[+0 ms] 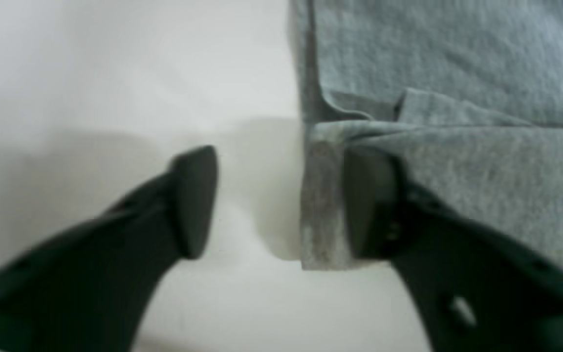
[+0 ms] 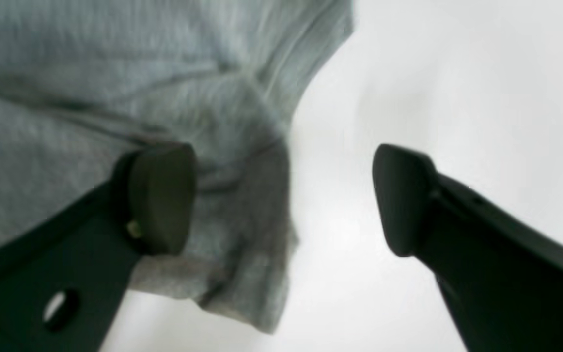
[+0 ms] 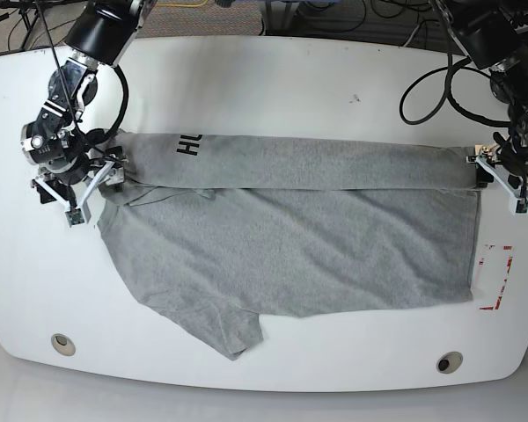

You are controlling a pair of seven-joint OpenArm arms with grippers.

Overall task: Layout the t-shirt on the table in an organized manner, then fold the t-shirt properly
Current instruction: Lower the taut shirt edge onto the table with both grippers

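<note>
The grey t-shirt (image 3: 290,246) lies lengthwise across the white table (image 3: 290,79), its far long edge folded toward the front, with black lettering (image 3: 187,146) showing near the left end. My left gripper (image 3: 497,171) is at the shirt's right end. In the left wrist view the left gripper (image 1: 281,203) is open astride the t-shirt's (image 1: 457,58) folded corner, with one finger over bare table (image 1: 91,73). My right gripper (image 3: 92,189) is at the left end. It (image 2: 281,195) is open too, with the t-shirt's (image 2: 66,73) edge between its fingers.
A sleeve (image 3: 229,330) sticks out toward the front edge. Two grommet holes (image 3: 62,343) (image 3: 449,361) sit near the front corners. A red-and-white mark (image 3: 495,277) lies right of the shirt. Black cables (image 3: 431,88) loop at the back right.
</note>
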